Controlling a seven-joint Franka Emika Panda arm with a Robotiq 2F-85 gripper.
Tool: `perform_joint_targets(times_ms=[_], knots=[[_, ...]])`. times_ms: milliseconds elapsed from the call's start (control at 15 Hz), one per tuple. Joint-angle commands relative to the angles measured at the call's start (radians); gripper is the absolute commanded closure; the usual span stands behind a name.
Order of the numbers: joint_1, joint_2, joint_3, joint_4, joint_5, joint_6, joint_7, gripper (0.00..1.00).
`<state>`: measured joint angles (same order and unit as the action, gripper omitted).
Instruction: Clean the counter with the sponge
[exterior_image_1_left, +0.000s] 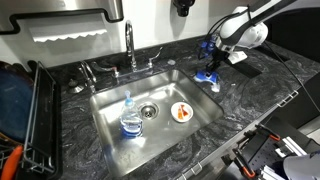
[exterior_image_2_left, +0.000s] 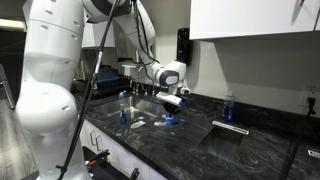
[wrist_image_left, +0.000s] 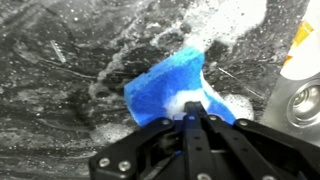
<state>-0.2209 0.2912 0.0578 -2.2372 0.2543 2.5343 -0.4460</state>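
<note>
The bright blue sponge (wrist_image_left: 172, 82) is pinched between the fingers of my gripper (wrist_image_left: 196, 108) and pressed onto the dark marbled counter (wrist_image_left: 60, 90), with white suds around it. In both exterior views the sponge (exterior_image_1_left: 209, 79) (exterior_image_2_left: 168, 119) lies on the counter (exterior_image_1_left: 255, 95) (exterior_image_2_left: 200, 150) just beside the steel sink's rim, under the gripper (exterior_image_1_left: 212, 66) (exterior_image_2_left: 172, 103). The gripper is shut on the sponge.
The steel sink (exterior_image_1_left: 110, 108) holds a clear bottle with a blue label (exterior_image_1_left: 131, 122) and a small dish (exterior_image_1_left: 181, 112). A faucet (exterior_image_1_left: 130, 45) stands behind it. A dish rack (exterior_image_1_left: 25, 120) stands at one side. A small bottle of blue liquid (exterior_image_2_left: 229, 108) stands by the wall.
</note>
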Motion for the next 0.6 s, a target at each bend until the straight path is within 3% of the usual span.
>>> perform_joint_targets(times_ms=[0, 333, 533], knots=[[0.02, 0.026, 0.03, -0.031, 0.052, -0.01, -0.026, 1.0], [0.042, 0.018, 0.032, -0.039, 0.038, -0.008, -0.009, 1.0], [0.089, 0.01, -0.022, -0.051, -0.1, 0.005, 0.102, 1.0]])
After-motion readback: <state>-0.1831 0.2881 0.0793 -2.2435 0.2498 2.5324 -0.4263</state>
